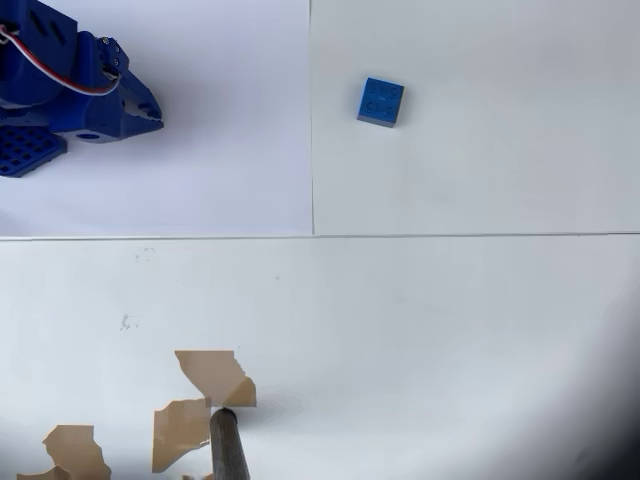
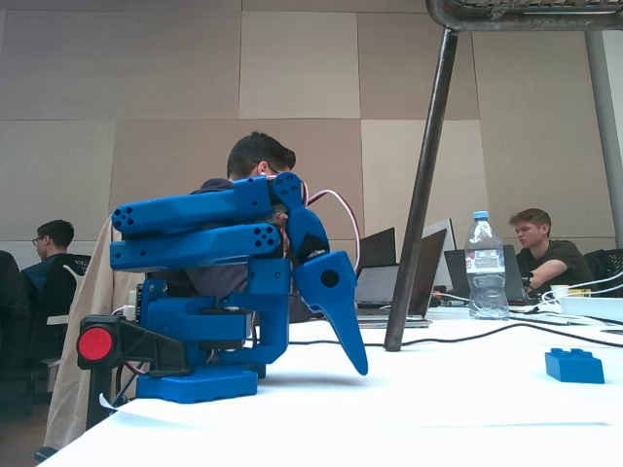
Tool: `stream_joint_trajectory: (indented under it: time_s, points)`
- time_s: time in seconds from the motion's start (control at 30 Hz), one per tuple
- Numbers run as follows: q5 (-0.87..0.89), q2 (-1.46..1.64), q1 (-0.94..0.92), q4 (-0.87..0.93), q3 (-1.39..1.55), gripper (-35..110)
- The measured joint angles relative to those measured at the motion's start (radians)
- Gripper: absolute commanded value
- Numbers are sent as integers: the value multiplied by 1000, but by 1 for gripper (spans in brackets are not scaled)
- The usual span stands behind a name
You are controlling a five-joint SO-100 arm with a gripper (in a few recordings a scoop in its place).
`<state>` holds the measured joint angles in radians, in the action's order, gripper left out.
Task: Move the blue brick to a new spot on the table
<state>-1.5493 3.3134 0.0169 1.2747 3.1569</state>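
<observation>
White paper sheets cover the table [image 1: 450, 330], and behind it in the fixed view I see a panelled wall, people at laptops and a water bottle [image 2: 484, 266]. A dark stand leg [image 2: 421, 195] rises from the table near the middle of that view.

On progress, I can't settle much. The blue brick [image 1: 380, 102] sits flat on the table by itself, free of the arm. The arm [image 2: 224, 282] is folded back over its base, with the claw [image 1: 150, 112] pointing down toward the table. That fits two readings equally well: the brick is waiting where it is to be fetched, or it has been set down at its new spot and the arm has parked. Nothing marks a target, so I won't call it either way.

As for the claw, I judge the fingers drawn together or nearly so, with nothing between them, though neither view shows the gap cleanly.

In the overhead view, the brick lies well apart from the claw, to its right and at about the same height in the picture, just across the seam between two sheets. In the fixed view the brick [image 2: 574, 365] sits low at the right, the claw's tip [image 2: 358, 365] well to its left.
</observation>
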Motion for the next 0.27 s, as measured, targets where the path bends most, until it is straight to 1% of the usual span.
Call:
stream_joint_trajectory:
  time_s: [0.13,0.2,0.27]
  points:
    - [-12,25,-75,-58,32,7]
    - [-11,25,-97,-60,32,6]
    - [37,25,-94,-69,32,5]
